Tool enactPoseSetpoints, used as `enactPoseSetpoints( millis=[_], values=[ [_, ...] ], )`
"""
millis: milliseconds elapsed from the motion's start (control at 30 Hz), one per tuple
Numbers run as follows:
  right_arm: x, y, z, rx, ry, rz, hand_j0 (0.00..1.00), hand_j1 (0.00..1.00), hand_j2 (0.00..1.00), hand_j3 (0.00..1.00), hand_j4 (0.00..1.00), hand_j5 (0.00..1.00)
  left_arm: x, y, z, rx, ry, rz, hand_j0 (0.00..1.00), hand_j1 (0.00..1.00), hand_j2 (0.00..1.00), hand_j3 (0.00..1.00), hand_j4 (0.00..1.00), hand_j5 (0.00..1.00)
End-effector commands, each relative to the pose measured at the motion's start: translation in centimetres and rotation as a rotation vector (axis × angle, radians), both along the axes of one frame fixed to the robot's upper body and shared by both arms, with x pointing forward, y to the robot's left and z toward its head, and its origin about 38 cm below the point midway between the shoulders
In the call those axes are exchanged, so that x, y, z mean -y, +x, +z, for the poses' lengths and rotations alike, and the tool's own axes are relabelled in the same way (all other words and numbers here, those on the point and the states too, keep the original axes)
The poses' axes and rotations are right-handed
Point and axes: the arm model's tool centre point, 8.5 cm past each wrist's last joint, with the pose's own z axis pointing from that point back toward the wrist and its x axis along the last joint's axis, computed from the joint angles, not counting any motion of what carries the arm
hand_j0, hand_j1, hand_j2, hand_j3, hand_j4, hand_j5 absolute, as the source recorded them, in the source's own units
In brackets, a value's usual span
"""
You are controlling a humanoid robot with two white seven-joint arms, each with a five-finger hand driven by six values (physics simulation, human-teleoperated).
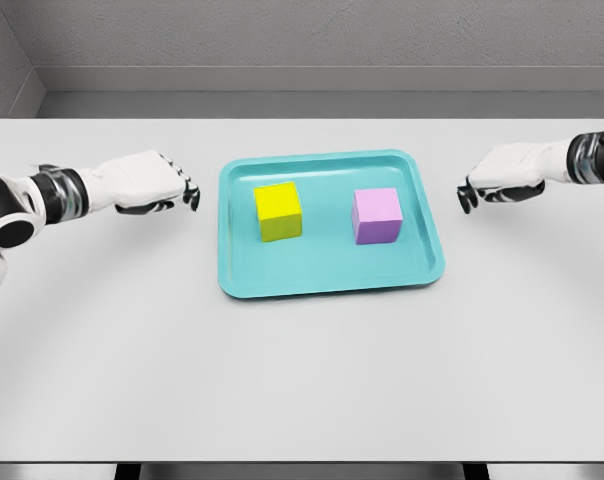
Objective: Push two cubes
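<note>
Head view: I count one teal tray [327,283] at the centre of the frame, resting on one white table [302,390]. Two cubes sit inside the tray, apart from each other: one yellow cube [279,212] in its left half, one pink cube [376,216] in its right half. I see two hands. The left hand [152,185] hovers at centre left, just outside the tray's left rim, fingers loosely curled, grasping nothing. The right hand [502,175] hovers at centre right, beyond the right rim, fingers likewise relaxed and empty.
</note>
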Motion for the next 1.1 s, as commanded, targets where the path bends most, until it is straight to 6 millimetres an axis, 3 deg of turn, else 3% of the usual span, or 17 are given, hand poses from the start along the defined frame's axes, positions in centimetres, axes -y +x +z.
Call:
enactPoseSetpoints(
  millis=[0,233,600,1067],
  values=[
    [-1.3,-0.2,-0.8,-0.033,-0.024,0.032,0.15,0.15,0.15,0.15,0.15,0.15,1.8,0.2,-0.6,0.003,-0.003,-0.014,0.49,0.49,0.49,0.49,0.49,0.49],
    [-6.3,-0.4,-1.1,-0.047,-0.083,0.177,0.12,0.12,0.12,0.12,0.12,0.12,4.3,0.6,-0.2,0.020,-0.033,-0.044,0.49,0.49,0.49,0.49,0.49,0.49],
    [-7.4,-0.6,-1.9,-0.069,-0.117,0.210,0.12,0.12,0.12,0.12,0.12,0.12,5.4,1.4,-0.8,-0.004,-0.061,-0.037,0.49,0.49,0.49,0.49,0.49,0.49],
    [-8.4,-0.2,-2.1,-0.071,-0.127,0.222,0.12,0.12,0.12,0.12,0.12,0.12,4.4,2.4,-2.2,-0.055,-0.065,0.013,0.48,0.48,0.48,0.48,0.48,0.48]
  ],
)
